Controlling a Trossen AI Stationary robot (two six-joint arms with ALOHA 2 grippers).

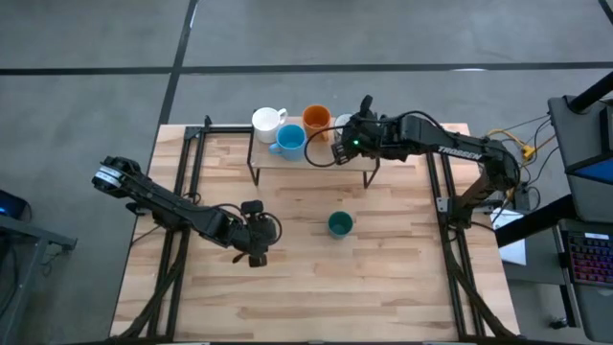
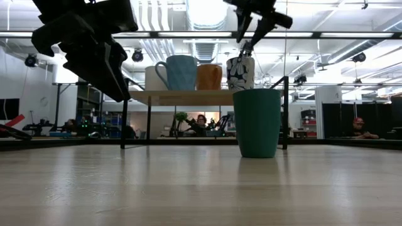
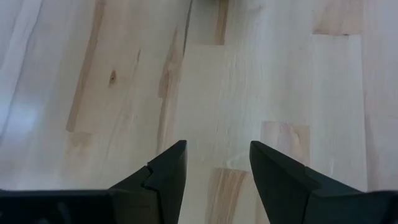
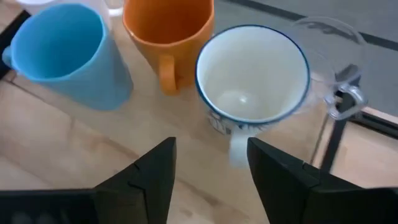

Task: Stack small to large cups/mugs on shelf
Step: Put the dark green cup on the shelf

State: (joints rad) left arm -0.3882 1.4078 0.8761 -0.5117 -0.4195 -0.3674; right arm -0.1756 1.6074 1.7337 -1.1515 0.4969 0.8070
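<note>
- The low light-wood shelf [image 1: 316, 159] on thin black metal legs stands at the far middle of the pale wooden tabletop [image 1: 316, 287].
- Four mugs sit on the shelf: a white ceramic mug [image 1: 267, 121] at the left end, a light blue mug [image 1: 290, 142] just beside it and slightly nearer, an orange mug [image 1: 317, 119] next along, and a greyish-white patterned mug with a blue rim [image 4: 252, 74] close to the orange one at the right end.
- A tiny clear glass [image 4: 323, 34] stands near the patterned mug, on its far side from the orange mug; whether it touches the mug I cannot tell.
- A dark teal-green cup [image 1: 339, 224] stands upright on the tabletop, in front of the shelf and well apart from both arms.
- The right gripper [image 4: 211, 165] hovers above the shelf's right end, over the handle of the patterned mug. Its fingers are spread apart and grip nothing.
- The left gripper [image 3: 217, 165] hangs over bare tabletop at the near left, well away from the shelf. Its fingers stand apart with nothing between them.
</note>
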